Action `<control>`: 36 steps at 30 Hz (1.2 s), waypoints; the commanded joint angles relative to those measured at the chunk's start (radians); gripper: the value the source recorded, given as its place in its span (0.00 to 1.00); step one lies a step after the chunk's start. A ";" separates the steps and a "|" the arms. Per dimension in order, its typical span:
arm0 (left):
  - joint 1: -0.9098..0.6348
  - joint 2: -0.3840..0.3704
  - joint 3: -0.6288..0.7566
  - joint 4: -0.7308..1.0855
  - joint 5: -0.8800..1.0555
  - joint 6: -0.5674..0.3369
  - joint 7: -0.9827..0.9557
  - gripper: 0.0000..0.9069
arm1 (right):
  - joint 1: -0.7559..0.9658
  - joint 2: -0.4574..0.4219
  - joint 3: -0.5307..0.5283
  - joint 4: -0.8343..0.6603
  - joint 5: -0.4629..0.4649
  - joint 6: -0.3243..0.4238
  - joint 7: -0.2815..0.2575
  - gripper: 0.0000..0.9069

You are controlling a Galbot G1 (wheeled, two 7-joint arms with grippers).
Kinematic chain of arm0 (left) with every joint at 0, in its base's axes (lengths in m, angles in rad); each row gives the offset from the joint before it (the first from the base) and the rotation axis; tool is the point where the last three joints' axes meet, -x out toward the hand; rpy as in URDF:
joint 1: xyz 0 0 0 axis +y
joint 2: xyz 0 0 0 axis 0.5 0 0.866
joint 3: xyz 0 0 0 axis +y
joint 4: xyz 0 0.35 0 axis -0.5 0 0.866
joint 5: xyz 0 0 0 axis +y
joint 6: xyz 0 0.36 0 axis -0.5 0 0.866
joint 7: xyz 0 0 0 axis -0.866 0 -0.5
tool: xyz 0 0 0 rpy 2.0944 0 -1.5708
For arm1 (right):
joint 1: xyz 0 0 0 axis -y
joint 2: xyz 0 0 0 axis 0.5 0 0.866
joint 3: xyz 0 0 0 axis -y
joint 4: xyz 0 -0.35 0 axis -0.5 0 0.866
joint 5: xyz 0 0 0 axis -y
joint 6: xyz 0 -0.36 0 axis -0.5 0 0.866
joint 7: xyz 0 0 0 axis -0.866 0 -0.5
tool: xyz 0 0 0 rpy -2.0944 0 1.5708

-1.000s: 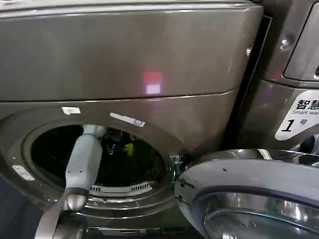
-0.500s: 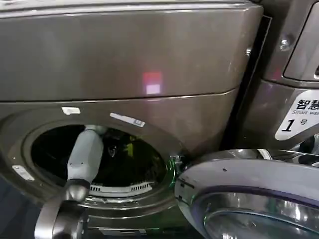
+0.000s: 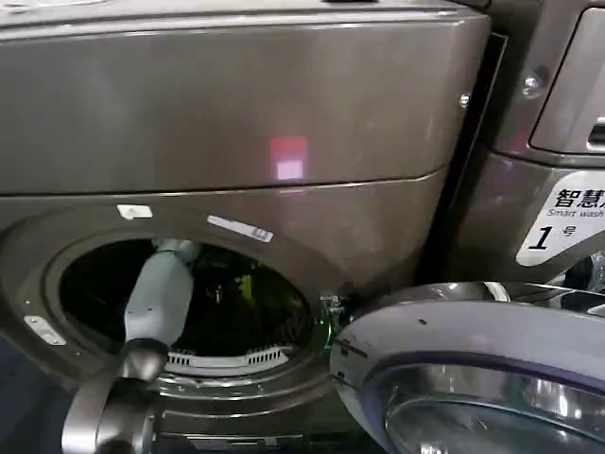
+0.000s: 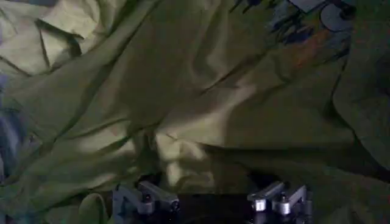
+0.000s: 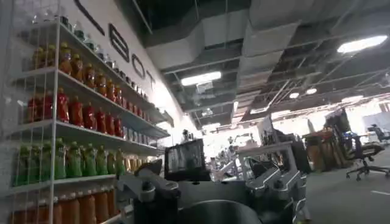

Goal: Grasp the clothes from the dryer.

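**One arm in the drum, one parked**

Head view: we see the left arm [image 3: 159, 293] reaching through the dryer [image 3: 236, 113] porthole, lower left of frame; the clothes [image 3: 244, 288] sit inside.

Left wrist view: left gripper [image 4: 213, 204] is spread wide, empty, just above the yellow-green fabric.

Right wrist view: right gripper [image 5: 213, 189] spread apart, empty, facing shelves [image 5: 73, 122].

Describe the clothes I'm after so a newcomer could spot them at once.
Find the bronze-grey dryer with its round door swung open. The left arm reaches into the drum, and the left hand hangs open above the clothes: rumpled yellow-green fabric, the one bright thing in the dark drum.
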 commanded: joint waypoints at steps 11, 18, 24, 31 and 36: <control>0.023 0.020 0.003 -0.015 -0.047 0.002 0.003 0.00 | -0.002 0.002 -0.006 0.007 0.000 -0.001 0.000 1.00; 0.025 0.022 0.004 -0.030 -0.081 0.008 0.003 0.00 | -0.002 0.006 -0.005 0.016 0.000 -0.002 0.001 1.00; 0.023 0.022 0.005 -0.049 -0.109 0.017 0.003 0.00 | -0.010 0.006 -0.008 0.007 0.002 -0.003 -0.003 1.00; 0.023 0.021 0.000 -0.059 -0.169 0.031 -0.001 0.00 | -0.005 0.005 -0.016 0.001 0.004 -0.007 -0.003 1.00; 0.023 0.028 -0.017 -0.075 -0.214 0.054 -0.033 0.00 | -0.002 0.006 -0.024 0.003 0.003 -0.007 -0.003 1.00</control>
